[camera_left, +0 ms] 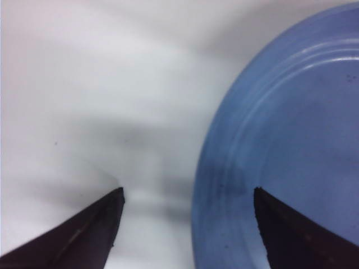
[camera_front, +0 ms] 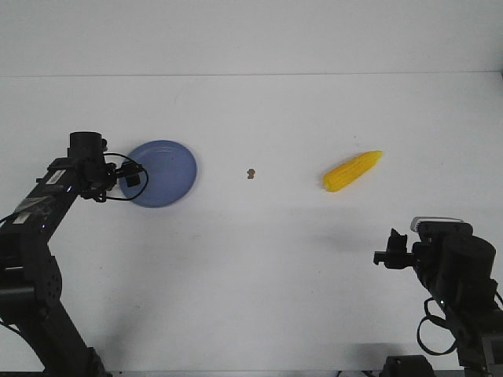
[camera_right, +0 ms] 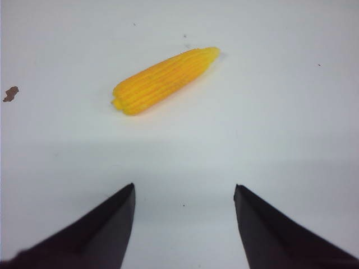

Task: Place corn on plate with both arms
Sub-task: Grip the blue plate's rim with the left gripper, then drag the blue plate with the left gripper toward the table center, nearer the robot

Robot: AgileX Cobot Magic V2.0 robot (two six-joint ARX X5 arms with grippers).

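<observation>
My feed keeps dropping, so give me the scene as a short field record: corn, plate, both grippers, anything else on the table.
corn: lying on table, right side, not held
plate: left side, empty
left gripper: open, jaws straddling the plate's rim
right gripper: open, short of the corn, holding nothing
other: small brown speck between plate and corn

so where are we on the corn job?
Nothing placed yet. The corn lies on the table, apart from the empty plate. Left gripper straddles the plate's rim, jaws open; right gripper is open short of the corn. Grasp and transfer remain.
</observation>
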